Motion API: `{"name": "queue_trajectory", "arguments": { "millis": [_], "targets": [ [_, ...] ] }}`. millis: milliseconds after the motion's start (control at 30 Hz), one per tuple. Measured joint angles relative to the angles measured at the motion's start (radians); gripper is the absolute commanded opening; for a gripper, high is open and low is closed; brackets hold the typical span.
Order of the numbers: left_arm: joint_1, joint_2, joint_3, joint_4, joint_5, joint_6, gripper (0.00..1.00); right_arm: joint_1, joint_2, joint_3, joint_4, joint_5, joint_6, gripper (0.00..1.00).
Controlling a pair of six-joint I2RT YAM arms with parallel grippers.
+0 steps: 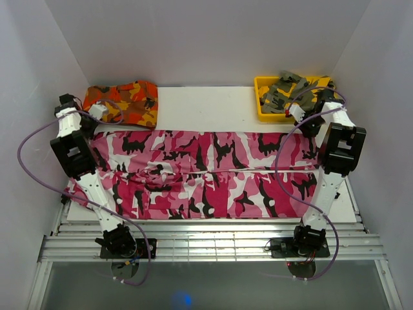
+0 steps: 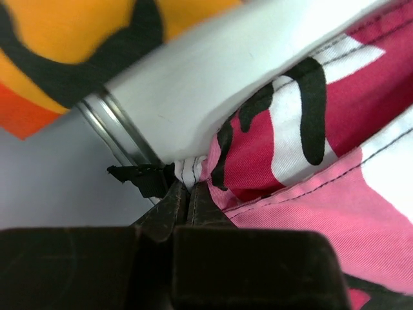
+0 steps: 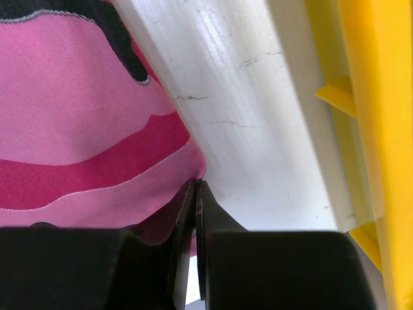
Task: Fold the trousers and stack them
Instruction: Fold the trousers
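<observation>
White table (image 1: 206,103) carries the trousers (image 1: 206,174) stretched nine-to-three o'clock, left gripper (image 2: 188,188) and right gripper (image 3: 195,188) each clamped on a twelve-o'clock-side corner.

Top view: the left arm (image 1: 76,155) covers the left end of the trousers (image 1: 213,174); the right arm (image 1: 339,152) covers the right end. Both sets of jaws are hidden under the wrists. The olive-grey trousers (image 1: 284,90) are partly hidden behind the right arm.

Left wrist view: the orange-red trousers (image 2: 58,39) are blurred and cut off by the top and left edges.

Right wrist view: the yellow bin (image 3: 374,97) is cut off at the right edge; its contents are out of sight.
</observation>
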Motion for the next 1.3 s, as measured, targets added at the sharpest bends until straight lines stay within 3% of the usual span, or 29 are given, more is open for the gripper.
{"name": "queue_trajectory", "arguments": {
  "millis": [233, 400, 533, 667, 900, 1067, 1300],
  "targets": [
    [0.016, -0.125, -0.163, 0.203, 0.064, -0.137, 0.0, -0.017, -0.061, 0.021, 0.003, -0.043, 0.062, 0.08],
    [0.062, -0.441, -0.468, 0.382, 0.145, -0.179, 0.0, -0.047, -0.216, -0.025, 0.017, -0.119, 0.072, 0.08],
    [0.092, -0.66, -0.661, 0.484, 0.176, -0.169, 0.0, -0.062, -0.377, -0.18, 0.064, -0.132, 0.043, 0.08],
    [0.102, -0.678, -0.685, 0.494, 0.187, -0.169, 0.0, -0.071, -0.42, -0.283, 0.089, -0.122, 0.023, 0.08],
    [0.113, -0.566, -0.684, 0.495, 0.185, -0.196, 0.0, -0.079, -0.351, -0.285, 0.119, -0.098, 0.024, 0.08],
    [0.166, -0.577, -0.684, 0.492, 0.247, -0.241, 0.0, -0.101, -0.361, -0.276, 0.119, -0.148, 0.027, 0.08],
    [0.32, -0.727, -0.719, 0.425, 0.432, -0.244, 0.0, -0.152, -0.582, -0.359, 0.074, -0.275, -0.034, 0.08]
  ]
}}
